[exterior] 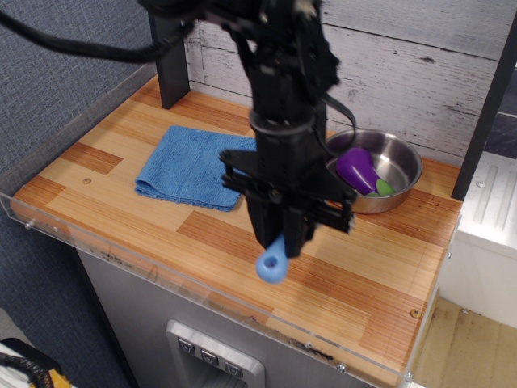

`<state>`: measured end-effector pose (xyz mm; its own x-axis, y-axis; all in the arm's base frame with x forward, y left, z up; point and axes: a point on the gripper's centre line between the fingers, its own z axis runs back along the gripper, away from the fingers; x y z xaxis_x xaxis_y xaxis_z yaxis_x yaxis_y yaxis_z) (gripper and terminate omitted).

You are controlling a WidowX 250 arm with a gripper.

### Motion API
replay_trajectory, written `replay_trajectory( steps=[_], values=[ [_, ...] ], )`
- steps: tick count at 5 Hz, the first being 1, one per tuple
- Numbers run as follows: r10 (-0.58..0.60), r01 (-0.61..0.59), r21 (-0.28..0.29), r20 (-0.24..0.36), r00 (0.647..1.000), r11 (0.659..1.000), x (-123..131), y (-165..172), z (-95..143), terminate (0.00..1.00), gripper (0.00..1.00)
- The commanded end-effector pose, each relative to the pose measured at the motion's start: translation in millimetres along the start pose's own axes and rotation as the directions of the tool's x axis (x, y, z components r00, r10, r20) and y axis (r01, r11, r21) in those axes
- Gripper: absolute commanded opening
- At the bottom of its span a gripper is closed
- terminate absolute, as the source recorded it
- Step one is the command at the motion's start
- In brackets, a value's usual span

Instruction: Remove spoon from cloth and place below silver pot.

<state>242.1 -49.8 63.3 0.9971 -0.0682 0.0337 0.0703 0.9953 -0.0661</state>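
The fingers (pixel 283 242) are clamped on the spoon (pixel 274 263), its blue handle end hanging down at lower centre, lifted above the tabletop (pixel 242 242), clear of the cloth (pixel 190 166), headed below the silver pot (pixel 396 166)

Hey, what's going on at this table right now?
A robot arm's claw is shut on a light-blue toy spoon, held above the wooden table in front of the silver pot. The blue cloth lies bare to the left. A purple toy eggplant sits in the pot. The spoon is not yet set down.
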Motion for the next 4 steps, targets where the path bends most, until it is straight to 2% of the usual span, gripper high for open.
replay_trajectory(
  steps=[1, 2, 3, 4],
  values=[
    [0.024, -0.024, 0.013, 0.027, 0.999, 1.000, 13.5, -4.3, -11.2, 0.00, 0.00],
    [0.064, -0.064, -0.012, 0.018, 0.998, 0.998, 16.9, -1.7, -14.9, 0.00, 0.00],
    [0.083, -0.083, -0.038, 0.000, 0.997, 0.996, 16.3, 0.3, -12.6, 0.00, 1.00],
    [0.082, -0.083, -0.066, -0.015, 0.997, 0.994, 16.8, 1.7, -6.1, 0.00, 1.00]
  ],
)
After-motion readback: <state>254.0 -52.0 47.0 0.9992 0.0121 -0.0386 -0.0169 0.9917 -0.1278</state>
